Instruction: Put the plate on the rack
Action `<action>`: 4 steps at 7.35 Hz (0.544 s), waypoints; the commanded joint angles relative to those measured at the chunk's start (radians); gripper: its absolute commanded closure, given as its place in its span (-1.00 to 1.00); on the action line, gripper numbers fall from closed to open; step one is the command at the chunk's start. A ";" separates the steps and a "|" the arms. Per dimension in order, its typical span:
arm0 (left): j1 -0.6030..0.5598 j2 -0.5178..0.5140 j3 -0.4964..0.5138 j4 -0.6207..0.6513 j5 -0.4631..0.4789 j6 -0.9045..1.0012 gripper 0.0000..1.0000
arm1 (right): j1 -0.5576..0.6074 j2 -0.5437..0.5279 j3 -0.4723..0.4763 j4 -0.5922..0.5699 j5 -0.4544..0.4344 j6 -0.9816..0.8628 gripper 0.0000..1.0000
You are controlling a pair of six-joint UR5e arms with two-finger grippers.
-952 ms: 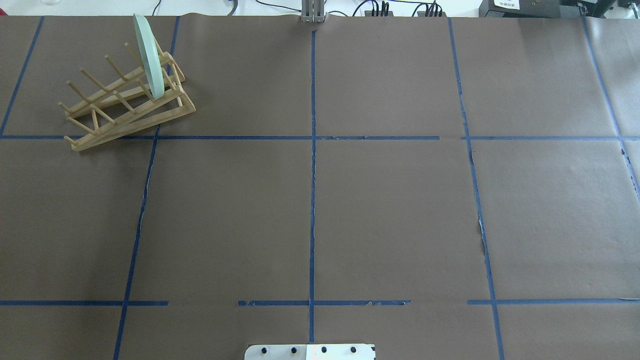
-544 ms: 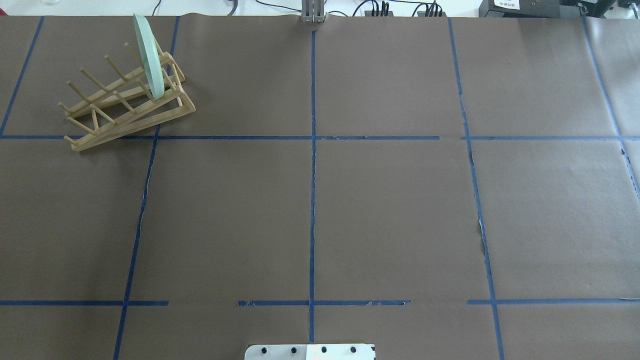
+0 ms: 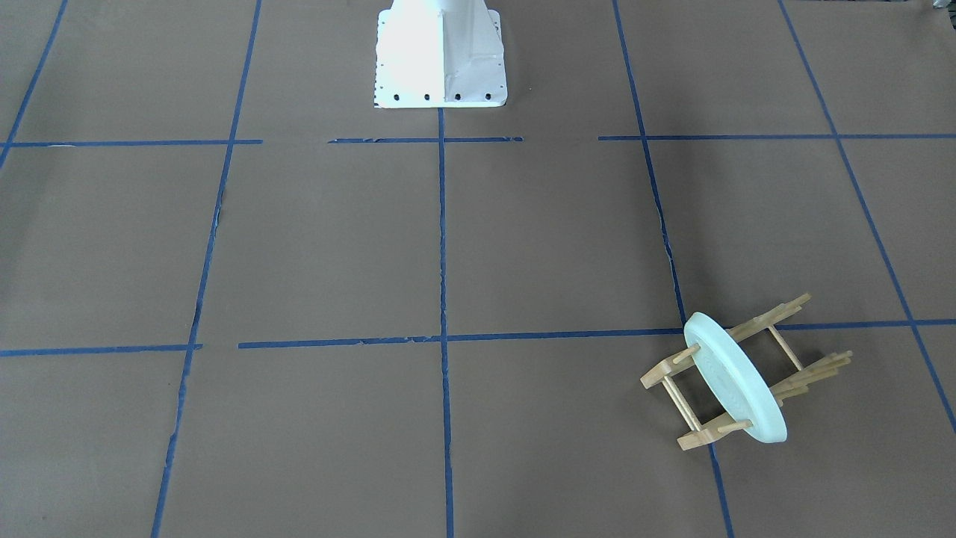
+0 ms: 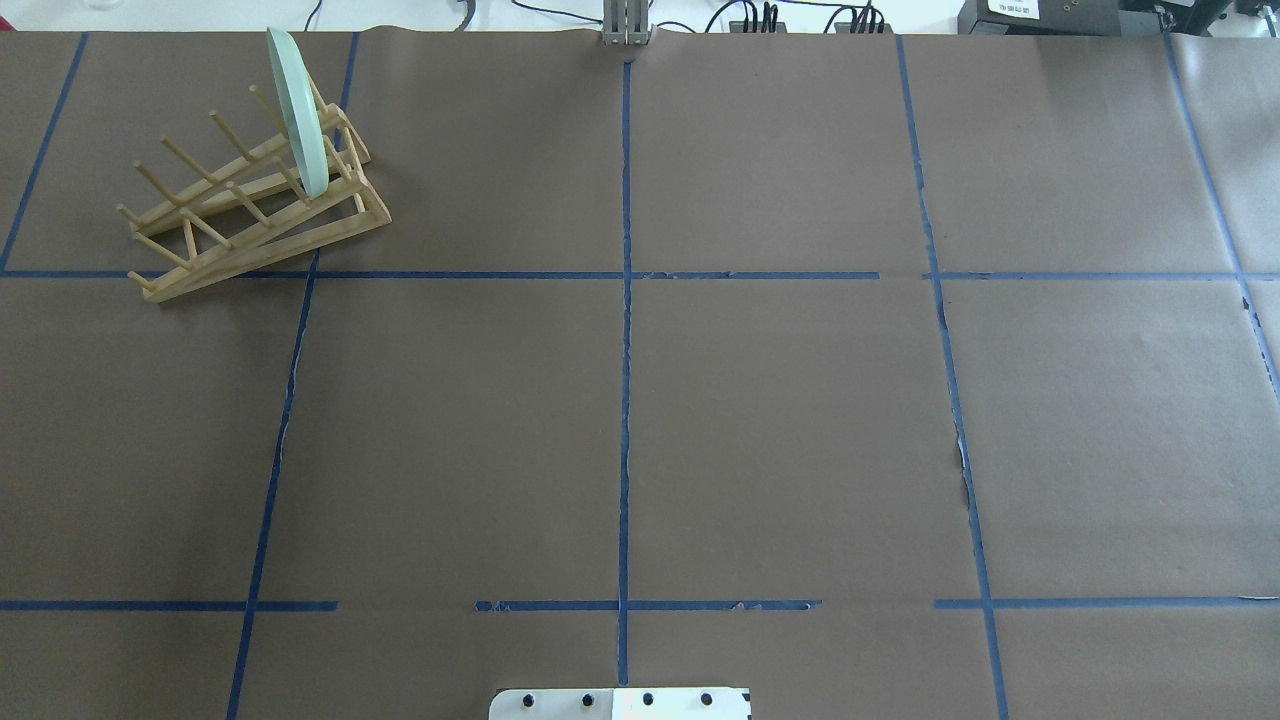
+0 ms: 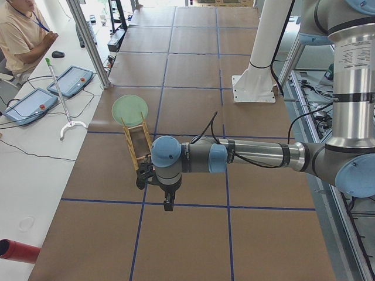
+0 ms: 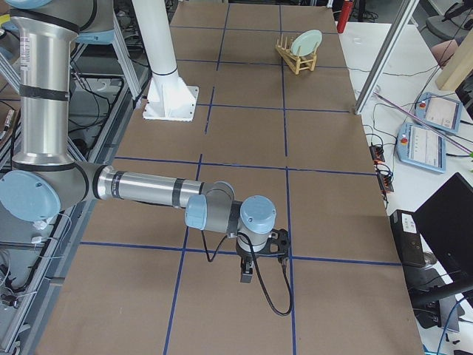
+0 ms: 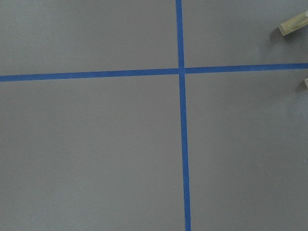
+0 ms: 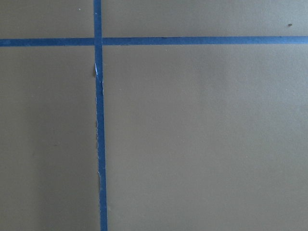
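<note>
The pale mint-green plate [image 4: 298, 110] stands on edge between the pegs at one end of the light wooden rack [image 4: 250, 225], at the table's far left. Both also show in the front-facing view, the plate [image 3: 736, 388] upright in the rack [image 3: 792, 351]. My left gripper [image 5: 145, 175] hovers over the table just short of the rack [image 5: 136, 143]; I cannot tell whether it is open or shut. My right gripper [image 6: 277, 240] hovers over bare table far from the rack [image 6: 292, 61]; I cannot tell its state. Two rack rail ends [image 7: 293, 24] show in the left wrist view.
Brown paper with a blue tape grid [image 4: 625, 275] covers the table. The robot's white base plate [image 4: 620, 703] sits at the near edge. An operator [image 5: 20, 35] and teach pendants [image 5: 70, 80] are beside the far edge, and a red cylinder [image 5: 17, 250] lies off the table.
</note>
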 commanded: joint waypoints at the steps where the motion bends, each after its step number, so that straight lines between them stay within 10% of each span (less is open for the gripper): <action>1: 0.000 0.005 0.006 -0.050 0.003 -0.012 -1.00 | 0.000 0.000 0.000 0.000 0.000 -0.001 -1.00; 4: 0.001 0.003 0.010 -0.050 0.004 -0.009 -1.00 | 0.000 0.000 0.000 -0.001 0.000 -0.001 -1.00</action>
